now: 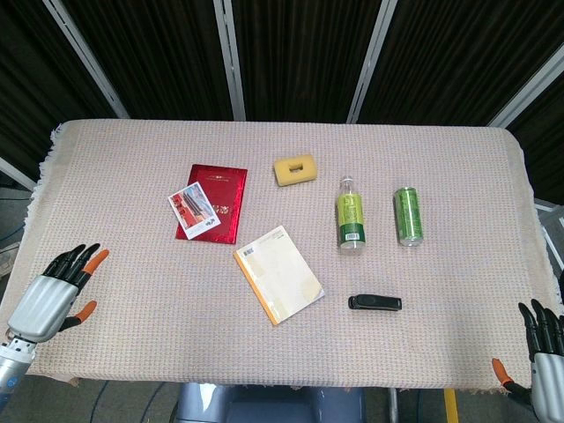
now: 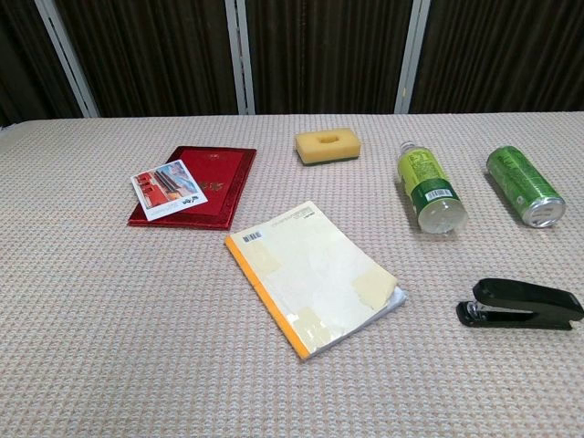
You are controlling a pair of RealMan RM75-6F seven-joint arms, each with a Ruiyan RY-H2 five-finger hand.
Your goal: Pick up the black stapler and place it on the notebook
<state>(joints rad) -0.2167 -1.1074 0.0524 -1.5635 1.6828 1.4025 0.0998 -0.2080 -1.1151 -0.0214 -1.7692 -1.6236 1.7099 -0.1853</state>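
The black stapler (image 1: 374, 302) (image 2: 521, 304) lies flat on the cloth, right of centre near the front. The cream notebook with an orange spine (image 1: 278, 273) (image 2: 312, 276) lies at an angle in the middle, a short way left of the stapler. My left hand (image 1: 55, 294) hovers at the front left corner of the table with its fingers apart and nothing in it. At the front right corner, my right hand (image 1: 542, 348) is partly cut off by the frame, fingers apart and holding nothing. Neither hand shows in the chest view.
A red booklet with a photo card on it (image 1: 211, 202) (image 2: 190, 187) lies at the left. A yellow sponge (image 1: 295, 169) (image 2: 327, 146), a green-labelled bottle (image 1: 351, 214) (image 2: 430, 187) and a green can (image 1: 407, 216) (image 2: 524, 184) lie behind the stapler.
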